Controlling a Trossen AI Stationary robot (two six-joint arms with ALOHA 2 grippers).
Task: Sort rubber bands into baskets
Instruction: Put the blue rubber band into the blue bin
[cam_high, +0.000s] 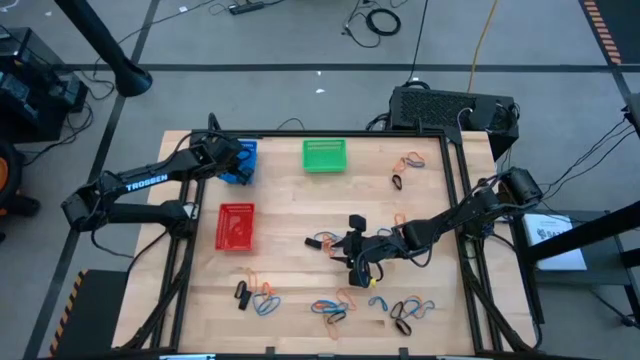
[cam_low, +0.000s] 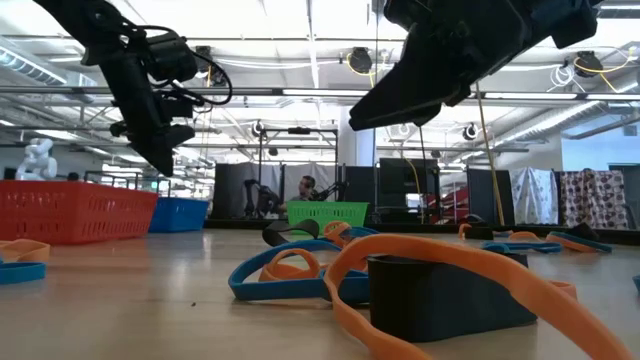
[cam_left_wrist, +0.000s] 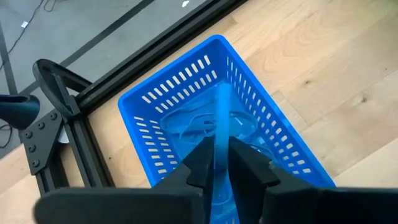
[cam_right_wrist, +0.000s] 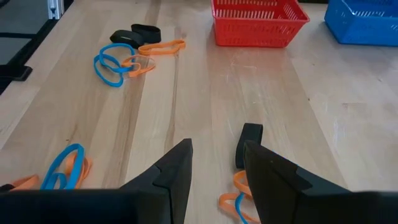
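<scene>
Directly below the left gripper (cam_left_wrist: 216, 163) stands the blue basket (cam_left_wrist: 143, 112), at the far left of the table (cam_high: 300, 250). Its fingers are clamped on a blue band (cam_left_wrist: 221, 118), which hangs as a taut strip from the tips into the basket, where more blue bands already lie.

The right gripper (cam_right_wrist: 214, 158) hovers low over mid-table with its fingers apart and nothing between them. Just ahead of its tips lies a black band (cam_right_wrist: 250, 140), with an orange band (cam_right_wrist: 239, 186) touching it on the near side. Farther ahead sit the red basket (cam_right_wrist: 258, 25) and a mixed cluster (cam_right_wrist: 127, 53) of blue, orange and black bands. The green basket (cam_high: 324, 155) stands at the table's far edge.

Handling properties (judged, not measured):
- Bands are light, soft and limp; they will sag and fold when lifted.
- Rubber surface should grip the fingers well, so release may lag on opening.
- Overlapping bands are likely to drag neighbours along.

Grasp point: pinch one side of the loop where it lies clear of other bands. For the black band, take the end away from the orange one.
</scene>
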